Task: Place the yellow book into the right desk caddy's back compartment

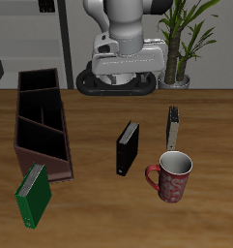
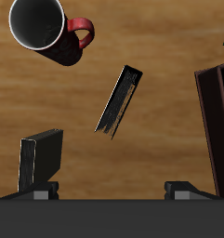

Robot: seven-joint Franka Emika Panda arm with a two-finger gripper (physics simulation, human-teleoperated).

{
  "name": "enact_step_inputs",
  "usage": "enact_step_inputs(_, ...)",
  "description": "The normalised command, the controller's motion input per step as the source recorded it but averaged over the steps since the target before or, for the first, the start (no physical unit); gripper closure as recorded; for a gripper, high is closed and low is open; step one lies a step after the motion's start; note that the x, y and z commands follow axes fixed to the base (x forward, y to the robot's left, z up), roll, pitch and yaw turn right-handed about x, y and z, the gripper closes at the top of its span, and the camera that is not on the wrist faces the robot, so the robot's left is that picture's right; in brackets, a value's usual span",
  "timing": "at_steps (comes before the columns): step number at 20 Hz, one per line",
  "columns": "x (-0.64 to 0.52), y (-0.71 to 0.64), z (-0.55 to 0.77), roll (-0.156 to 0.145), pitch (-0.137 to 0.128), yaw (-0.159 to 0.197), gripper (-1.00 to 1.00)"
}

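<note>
The yellow book stands upright on the table, behind the mug, and is slim with pale page edges. It also shows in the wrist view. The right desk caddy is a long dark reddish-brown box lying front to back. Its squarish end section is at the far end, and part of a wall shows in the wrist view. My gripper hangs high near the table's back, far from the book. In the wrist view the gripper is open and empty.
A black book stands mid-table, in front of my gripper. A red mug stands near the front edge. A green book stands in front of the caddy. A potted plant is at the back.
</note>
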Motion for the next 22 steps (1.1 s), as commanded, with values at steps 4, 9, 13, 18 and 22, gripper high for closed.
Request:
enact_step_inputs(4,0.06,0.04,-0.06,-0.029,-0.009,0.009,-1.0)
enact_step_inputs(9,-0.07,0.16,0.01,-0.044,-0.038,-0.016,-1.0)
enact_step_inputs(13,-0.18,0.35,-0.13,-0.072,-0.061,0.018,-1.0)
enact_step_inputs(18,-0.19,0.39,-0.15,-0.046,-0.071,0.023,-1.0)
enact_step_inputs(22,-0.17,0.49,-0.32,-0.049,-0.036,0.003,-1.0)
